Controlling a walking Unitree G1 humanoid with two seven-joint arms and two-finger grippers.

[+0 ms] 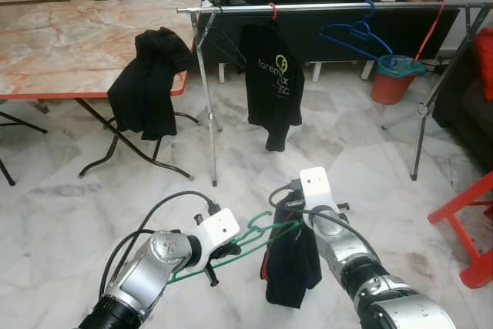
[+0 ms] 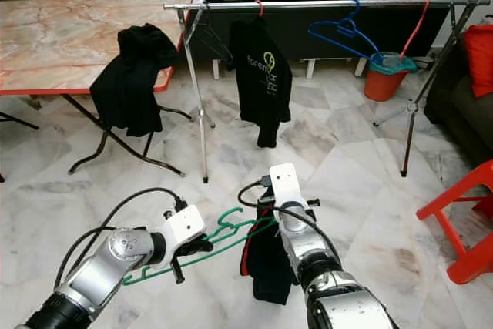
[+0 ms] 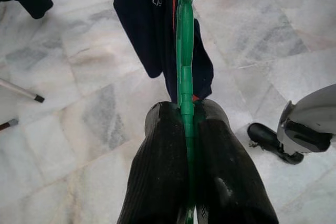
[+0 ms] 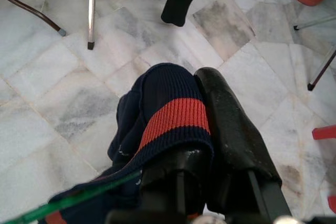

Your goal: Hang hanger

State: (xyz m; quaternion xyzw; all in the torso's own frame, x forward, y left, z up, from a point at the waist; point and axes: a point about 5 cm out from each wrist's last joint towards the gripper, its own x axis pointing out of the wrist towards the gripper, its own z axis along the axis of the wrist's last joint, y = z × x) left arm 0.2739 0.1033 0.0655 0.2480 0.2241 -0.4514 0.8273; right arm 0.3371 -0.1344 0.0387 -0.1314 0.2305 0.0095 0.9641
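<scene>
1. Held low over the marble floor (image 1: 69,190), well short of the clothes rail (image 1: 323,8): a green hanger (image 1: 258,235) with a dark navy garment (image 1: 293,263) drooping from it.
2. Left end effector (image 1: 225,250) clamped tight on the hanger's thin plastic, fingers (image 3: 163,182) pressed against both sides with no gap showing.
3. Right end effector (image 2: 266,217) closed on the garment's ribbed collar, one finger (image 4: 231,129) bare and the other sleeved in navy knit with a red stripe (cloth bunched over it, so probably a soft, forgiving hold).
4. Likely handling: hanger light, thin and a little springy, smooth enough to twist in a pinch; garment limp and prone to sliding off one shoulder. Best taken near the neck just under the hook, leaving the hook free for the rail.
5. Head views alone give the goal: the rail beyond, already carrying a black printed shirt (image 1: 269,82) and a blue hanger (image 1: 358,35), with open rail between them.
6. Wrist views alone give the contact: the left shows the hanger edge-on between the pads, the right shows the collar's ribbing and stripe.
</scene>
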